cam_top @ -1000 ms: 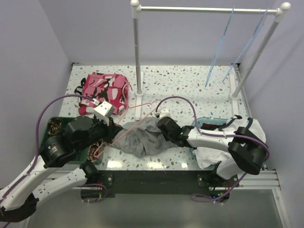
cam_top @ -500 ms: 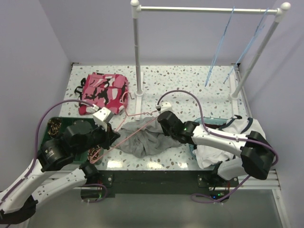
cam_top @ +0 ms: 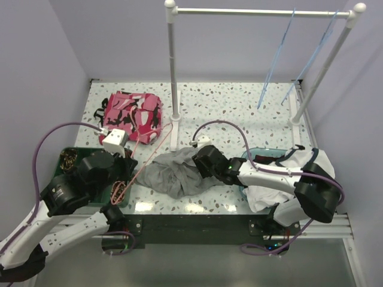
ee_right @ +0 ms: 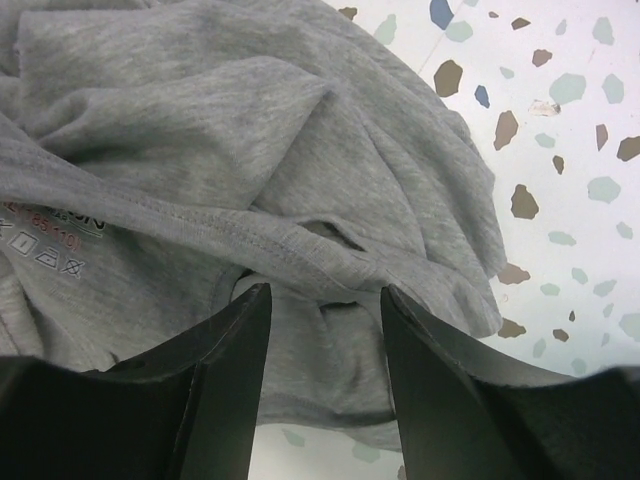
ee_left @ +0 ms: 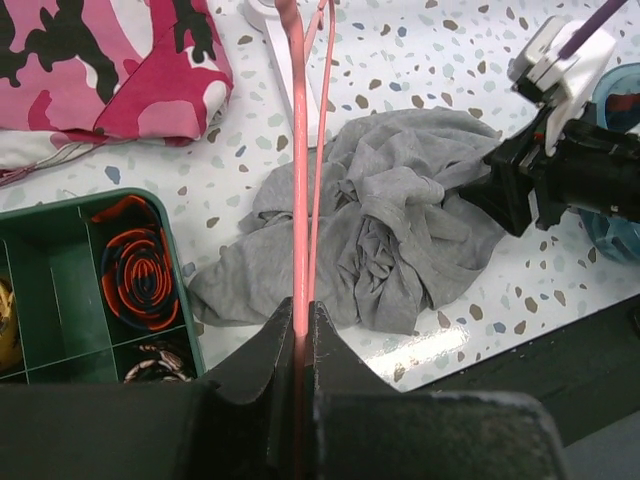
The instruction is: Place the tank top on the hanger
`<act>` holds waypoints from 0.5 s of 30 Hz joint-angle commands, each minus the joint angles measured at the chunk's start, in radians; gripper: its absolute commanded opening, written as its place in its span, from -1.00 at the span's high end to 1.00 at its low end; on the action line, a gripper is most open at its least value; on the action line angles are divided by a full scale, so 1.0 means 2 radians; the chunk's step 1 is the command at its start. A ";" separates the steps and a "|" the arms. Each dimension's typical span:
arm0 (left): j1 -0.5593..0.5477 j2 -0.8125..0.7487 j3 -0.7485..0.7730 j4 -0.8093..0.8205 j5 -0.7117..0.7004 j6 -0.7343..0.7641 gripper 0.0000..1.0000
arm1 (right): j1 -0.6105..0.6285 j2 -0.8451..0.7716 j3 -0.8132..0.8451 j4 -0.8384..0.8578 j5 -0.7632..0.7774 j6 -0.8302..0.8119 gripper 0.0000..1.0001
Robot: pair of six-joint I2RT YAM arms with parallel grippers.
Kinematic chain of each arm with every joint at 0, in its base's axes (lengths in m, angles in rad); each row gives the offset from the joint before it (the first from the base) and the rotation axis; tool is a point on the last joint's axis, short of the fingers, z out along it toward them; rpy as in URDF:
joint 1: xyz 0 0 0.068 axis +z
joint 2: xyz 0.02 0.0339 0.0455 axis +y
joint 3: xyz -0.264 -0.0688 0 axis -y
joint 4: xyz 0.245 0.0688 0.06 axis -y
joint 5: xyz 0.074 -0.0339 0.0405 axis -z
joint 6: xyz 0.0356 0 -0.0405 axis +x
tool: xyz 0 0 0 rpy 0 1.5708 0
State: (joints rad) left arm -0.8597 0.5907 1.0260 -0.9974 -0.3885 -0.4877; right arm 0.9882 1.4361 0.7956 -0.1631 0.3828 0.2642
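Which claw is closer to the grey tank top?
The right. The right claw is open right at the tank top, its fingers over the fabric. The left claw is off to its left, shut on the pink hanger.

Top external: mounted high behind the near edge of the table [cam_top: 239, 101], whole top taken in. Left wrist: aimed forward and down along the hanger [ee_left: 298, 200], at middling range. Right wrist: held close, aimed down. Shared by all three: the tank top [cam_top: 173, 176].
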 commanded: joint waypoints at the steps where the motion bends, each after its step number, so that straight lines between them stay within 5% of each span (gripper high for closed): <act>1: 0.000 0.007 0.024 0.018 -0.013 -0.001 1.00 | 0.007 0.028 0.016 0.008 0.030 -0.021 -0.05; 7: 0.000 0.006 0.037 0.020 0.006 0.013 1.00 | 0.007 0.038 0.025 -0.010 0.081 -0.013 -0.02; 11: 0.000 0.006 0.036 0.023 0.048 0.032 1.00 | 0.007 0.032 0.029 -0.015 0.102 -0.006 0.49; 15: 0.000 0.001 0.024 0.037 0.086 0.047 1.00 | 0.007 0.034 0.039 -0.016 0.112 -0.012 0.65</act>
State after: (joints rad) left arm -0.8597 0.6018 1.0660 -0.9874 -0.3145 -0.4446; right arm 0.9966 1.5188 0.8207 -0.1947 0.5373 0.2440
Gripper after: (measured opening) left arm 0.058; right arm 0.212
